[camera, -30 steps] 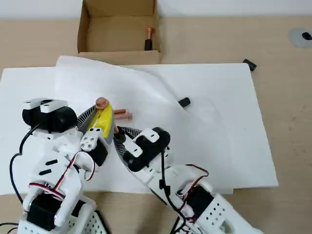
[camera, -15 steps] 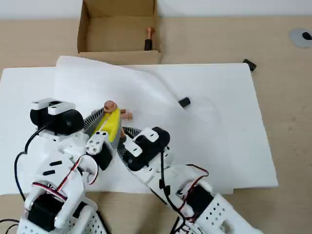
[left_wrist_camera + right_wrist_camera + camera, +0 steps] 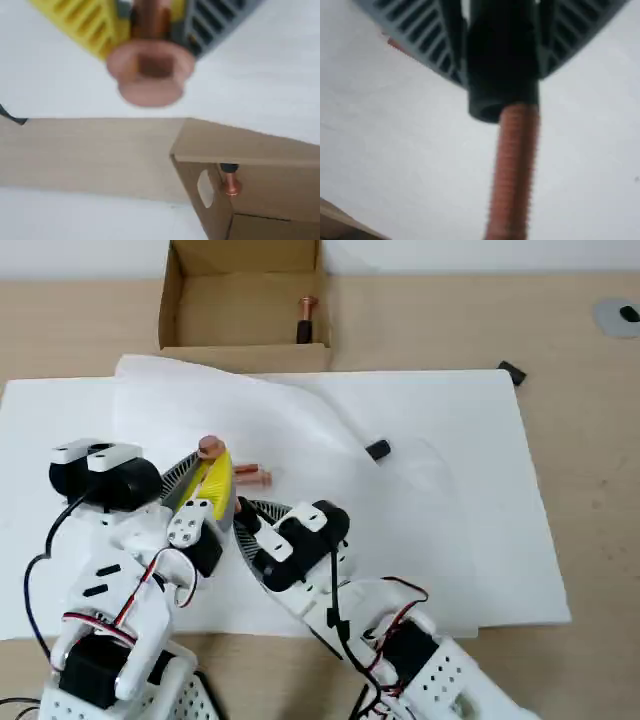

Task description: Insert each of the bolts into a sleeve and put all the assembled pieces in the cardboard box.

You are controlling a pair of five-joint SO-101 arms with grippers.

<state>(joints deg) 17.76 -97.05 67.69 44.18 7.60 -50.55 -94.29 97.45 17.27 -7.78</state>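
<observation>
Shifted back left, left gripper clamps a bolt; right gripper grips a blurred, half-hidden sleeve.

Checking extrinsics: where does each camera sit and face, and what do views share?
High view: fixed overhead, looking down on the wooden table; left arm and right arm show.
Left wrist view: on left arm, looks past left gripper, shut on a copper bolt, toward the cardboard box.
Right wrist view: on right arm, faces white paper sheet; right gripper holds a black cylindrical sleeve.
Shared: high and left wrist views show box and bolt.
</observation>
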